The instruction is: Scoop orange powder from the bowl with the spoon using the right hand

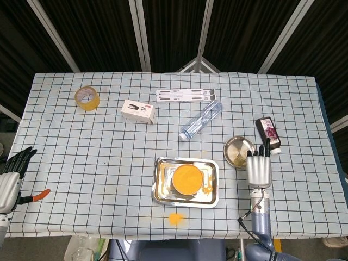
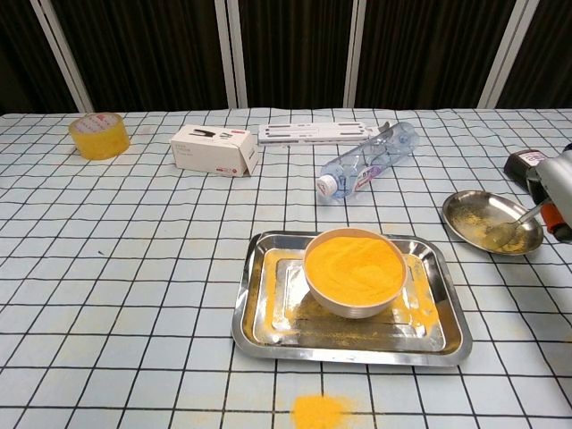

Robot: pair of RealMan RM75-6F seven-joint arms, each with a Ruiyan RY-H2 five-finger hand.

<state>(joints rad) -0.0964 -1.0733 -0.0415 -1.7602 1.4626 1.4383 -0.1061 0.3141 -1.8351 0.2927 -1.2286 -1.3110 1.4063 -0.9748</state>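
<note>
A white bowl (image 2: 355,273) heaped with orange powder (image 1: 187,178) sits in a steel tray (image 2: 259,313) near the table's front. My right hand (image 1: 259,167) (image 2: 558,192) is off to the right of the tray, beside a small round steel dish (image 2: 469,214) (image 1: 235,145). It holds a metal spoon (image 2: 517,223) whose bowl rests in that dish. My left hand (image 1: 12,176) hangs open at the table's front left edge, far from the tray.
A spill of orange powder (image 2: 319,411) lies in front of the tray. Behind stand a clear bottle (image 2: 368,159) on its side, a white box (image 2: 213,149), a tape roll (image 2: 99,135), white strips (image 2: 317,132) and a dark bottle (image 1: 268,134). The orange tip of my left hand's thumb shows at the left.
</note>
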